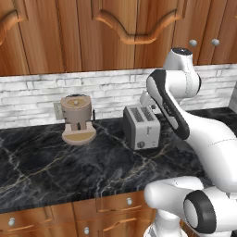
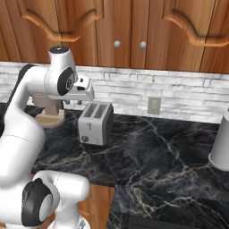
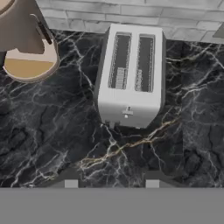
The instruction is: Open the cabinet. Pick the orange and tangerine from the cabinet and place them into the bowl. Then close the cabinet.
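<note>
A black marble counter [image 1: 69, 162] is seen below reddish-brown wall cabinets [image 2: 120, 31], whose doors are shut, with two round silver knobs [image 2: 117, 44] side by side. The gripper [image 3: 111, 183] is held above the counter, pointing down near a silver toaster [image 3: 131, 78]; its fingers are spread wide apart and nothing is gripped. A tan coffee machine [image 1: 77, 118] is placed left of the toaster. If the arm is swung up carelessly, the toaster could be struck, or the small knob missed.
</note>
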Tool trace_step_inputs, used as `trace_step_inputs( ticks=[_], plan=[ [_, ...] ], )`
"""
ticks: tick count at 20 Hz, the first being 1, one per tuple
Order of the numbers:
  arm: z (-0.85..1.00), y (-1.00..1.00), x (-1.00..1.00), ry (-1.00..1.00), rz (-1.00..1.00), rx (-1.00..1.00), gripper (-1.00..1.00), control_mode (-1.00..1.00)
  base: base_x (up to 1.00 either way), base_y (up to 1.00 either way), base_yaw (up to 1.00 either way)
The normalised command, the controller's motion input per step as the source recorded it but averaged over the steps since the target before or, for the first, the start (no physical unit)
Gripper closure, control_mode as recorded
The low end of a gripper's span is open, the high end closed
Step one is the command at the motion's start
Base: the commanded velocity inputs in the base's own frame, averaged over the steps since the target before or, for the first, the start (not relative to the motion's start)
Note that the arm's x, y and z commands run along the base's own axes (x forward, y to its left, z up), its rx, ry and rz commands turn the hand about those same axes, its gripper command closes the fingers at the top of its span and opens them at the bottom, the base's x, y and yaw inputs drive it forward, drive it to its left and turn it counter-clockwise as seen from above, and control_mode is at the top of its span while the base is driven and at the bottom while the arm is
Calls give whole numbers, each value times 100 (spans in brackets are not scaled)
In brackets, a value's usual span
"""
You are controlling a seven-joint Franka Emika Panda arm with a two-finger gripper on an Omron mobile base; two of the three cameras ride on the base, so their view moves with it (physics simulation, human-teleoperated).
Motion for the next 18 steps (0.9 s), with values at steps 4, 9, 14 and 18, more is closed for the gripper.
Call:
trace_step_inputs(
  ticks=[4, 9, 14, 18],
  plan=[
    [20, -1, -31, -21, 0, 0, -100, -100, 0, 0, 0],
    [61, -21, -80, -57, 0, 3, -100, -100, 0, 0, 0],
    [63, -29, -76, -55, 0, 4, -100, -100, 0, 0, 0],
    [56, -42, -79, -58, 0, 6, -100, -100, 0, 0, 0]
  ],
)
